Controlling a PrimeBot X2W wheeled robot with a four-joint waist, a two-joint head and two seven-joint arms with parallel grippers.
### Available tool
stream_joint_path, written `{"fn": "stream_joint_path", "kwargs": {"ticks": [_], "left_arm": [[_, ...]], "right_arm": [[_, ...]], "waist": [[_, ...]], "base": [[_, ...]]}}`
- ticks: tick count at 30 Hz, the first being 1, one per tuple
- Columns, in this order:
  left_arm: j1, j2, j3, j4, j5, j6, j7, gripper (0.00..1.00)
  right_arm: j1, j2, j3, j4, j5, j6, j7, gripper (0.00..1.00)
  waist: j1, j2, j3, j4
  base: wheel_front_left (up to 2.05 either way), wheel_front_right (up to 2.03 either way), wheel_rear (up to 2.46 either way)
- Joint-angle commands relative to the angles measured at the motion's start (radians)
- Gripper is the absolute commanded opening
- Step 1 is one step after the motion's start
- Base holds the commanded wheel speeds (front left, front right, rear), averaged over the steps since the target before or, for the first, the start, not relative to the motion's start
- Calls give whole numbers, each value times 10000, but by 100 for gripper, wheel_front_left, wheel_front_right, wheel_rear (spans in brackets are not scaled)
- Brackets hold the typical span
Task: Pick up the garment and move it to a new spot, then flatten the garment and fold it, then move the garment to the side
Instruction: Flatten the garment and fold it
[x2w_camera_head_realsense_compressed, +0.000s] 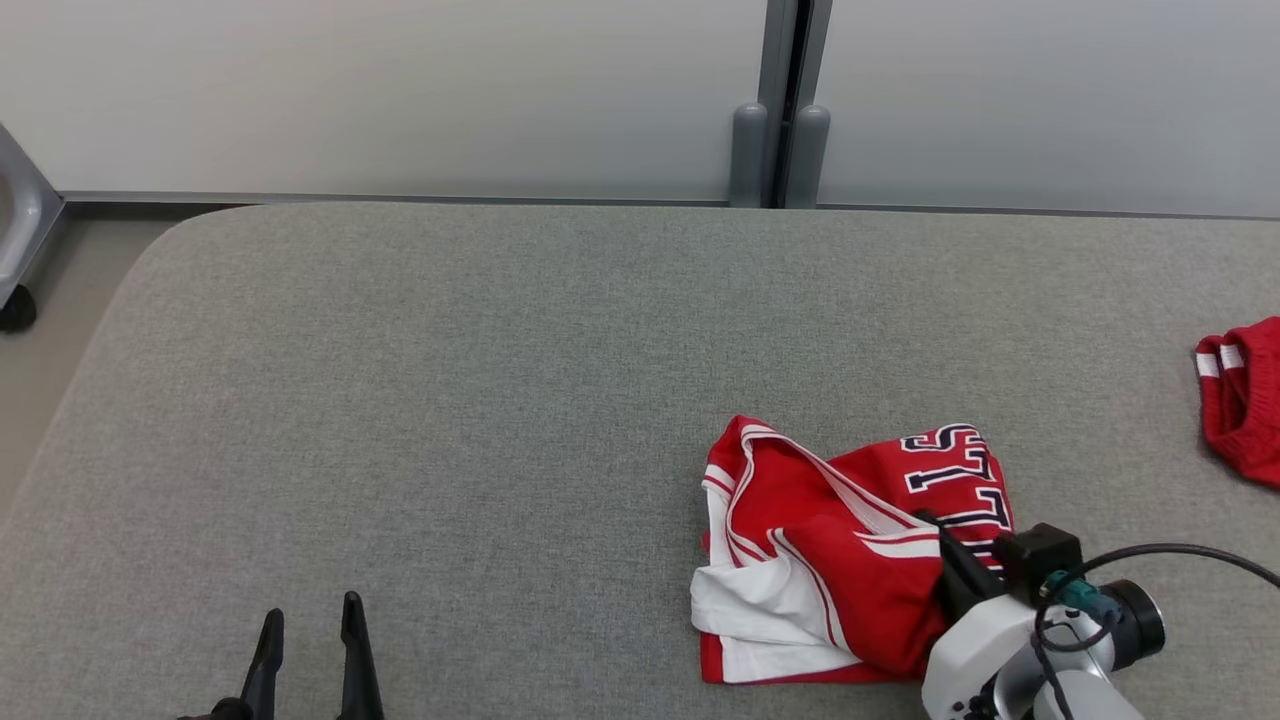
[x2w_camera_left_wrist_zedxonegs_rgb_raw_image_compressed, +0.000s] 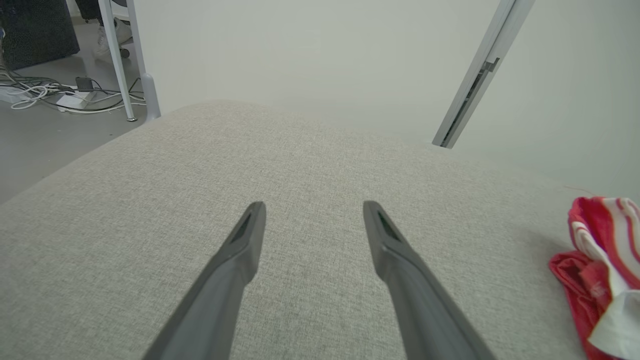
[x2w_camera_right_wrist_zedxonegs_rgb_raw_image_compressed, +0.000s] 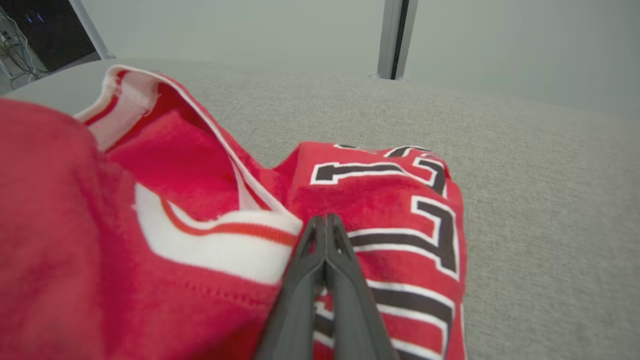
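Observation:
A crumpled red garment (x2w_camera_head_realsense_compressed: 850, 560) with white trim and dark lettering lies on the grey padded table (x2w_camera_head_realsense_compressed: 500, 400), right of centre near the front. My right gripper (x2w_camera_head_realsense_compressed: 935, 522) rests on its right part, fingers pressed together on a fold beside a white band; up close, the right gripper (x2w_camera_right_wrist_zedxonegs_rgb_raw_image_compressed: 325, 218) pinches the red garment (x2w_camera_right_wrist_zedxonegs_rgb_raw_image_compressed: 200, 175) there. My left gripper (x2w_camera_head_realsense_compressed: 310, 615) stands open at the lower left, far from the cloth. In the left wrist view the left gripper (x2w_camera_left_wrist_zedxonegs_rgb_raw_image_compressed: 314, 206) hovers over bare table, with the garment (x2w_camera_left_wrist_zedxonegs_rgb_raw_image_compressed: 600, 270) at the right edge.
A second red piece of clothing (x2w_camera_head_realsense_compressed: 1245, 400) with white stripes lies at the table's right edge. A pale wall with a grey post (x2w_camera_head_realsense_compressed: 785, 100) runs behind the table. Beyond the left end are floor, cables (x2w_camera_left_wrist_zedxonegs_rgb_raw_image_compressed: 45, 92) and a metal leg (x2w_camera_left_wrist_zedxonegs_rgb_raw_image_compressed: 117, 55).

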Motion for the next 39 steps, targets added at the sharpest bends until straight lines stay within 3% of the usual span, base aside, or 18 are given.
{"fn": "stream_joint_path", "kwargs": {"ticks": [1, 15, 33, 39], "left_arm": [[-192, 39, -6, 17, -31, -6, 7, 100], [-50, 40, -122, 86, -145, 148, 5, 100], [194, 39, -161, 74, -380, 320, 7, 100], [328, 42, -44, -88, -285, 313, 5, 100]], "right_arm": [[-132, 16, 311, 49, 81, 0, -48, 0], [-160, 72, 3288, -224, 983, 0, -68, 0], [-586, 366, 5108, 126, 1511, 0, 69, 0], [-466, 259, 4626, -312, 1725, 0, -223, 0]], "waist": [[0, 0, 15, 22], [0, 0, -216, 385], [0, 0, -748, -3], [0, 0, -1009, -344]], "base": [[0, 0, 0], [0, 0, 0], [0, 0, 0], [0, 0, 0]]}}
